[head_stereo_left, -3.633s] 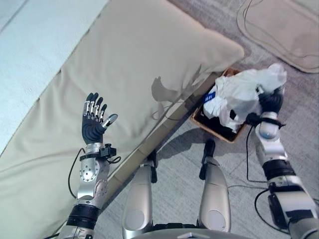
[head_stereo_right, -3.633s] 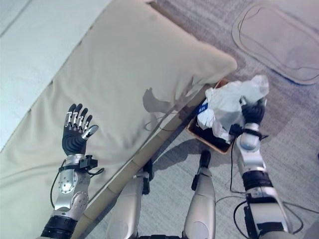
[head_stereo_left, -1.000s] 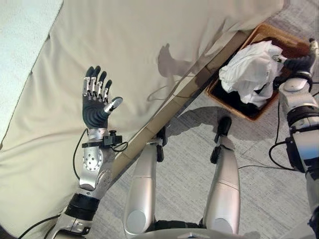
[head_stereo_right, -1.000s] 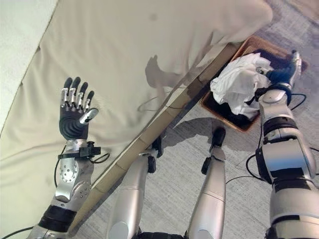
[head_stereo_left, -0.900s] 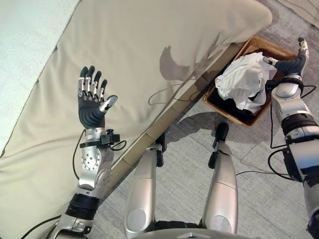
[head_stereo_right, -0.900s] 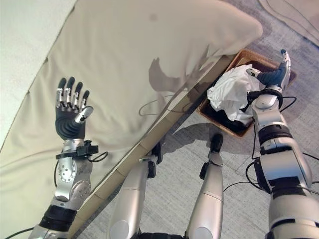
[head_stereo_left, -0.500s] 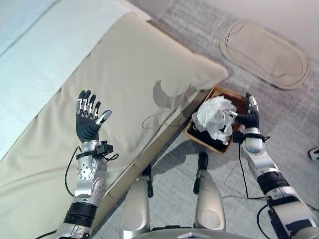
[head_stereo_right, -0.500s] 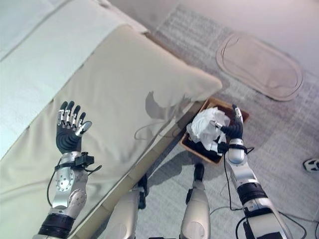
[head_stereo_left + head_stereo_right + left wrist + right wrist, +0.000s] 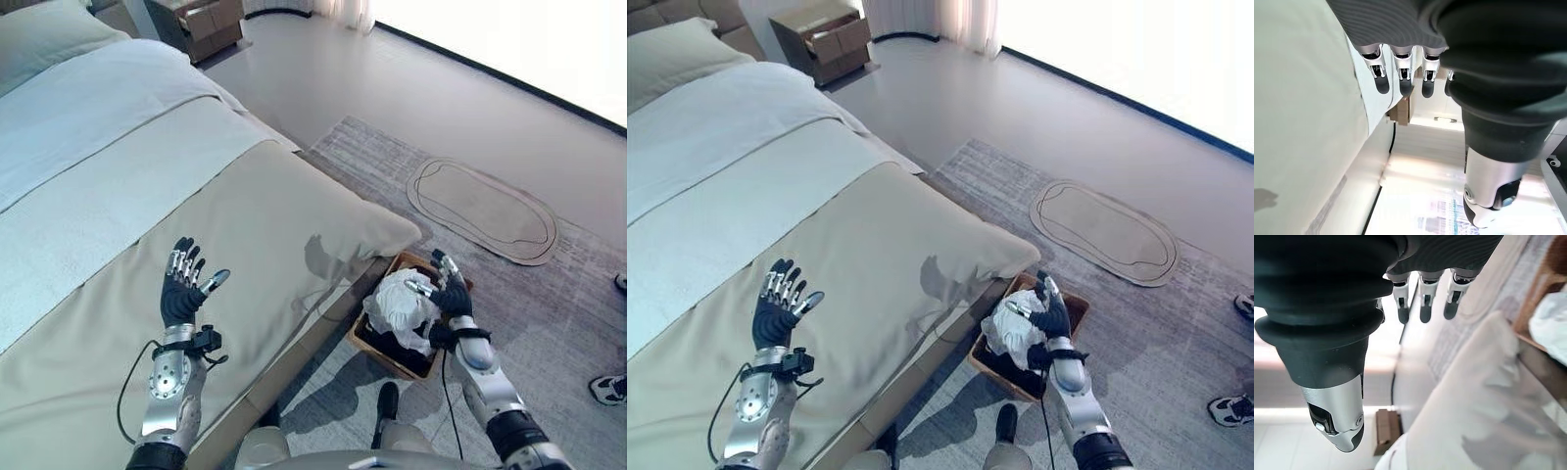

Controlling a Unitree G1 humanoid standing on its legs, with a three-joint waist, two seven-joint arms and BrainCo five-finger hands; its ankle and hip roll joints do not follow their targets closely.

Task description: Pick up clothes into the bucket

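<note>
Crumpled white cloth garment (image 9: 399,305): heaped in the shallow rectangular brown woven basket (image 9: 370,346) on the grey carpet at the corner of the beige-covered bed (image 9: 255,225), atop darker items. Right hand (image 9: 452,297): nearer hand, just beside the heap on its far-from-bed side, fingers straight and spread, palm toward the cloth, holding nothing. Left hand (image 9: 181,296): raised over the bed cover, well apart from the basket, fingers extended, empty.

White clothes (image 9: 397,305) in a brown basket (image 9: 369,346) — beige bedcover (image 9: 265,230), grey rug (image 9: 549,304).
</note>
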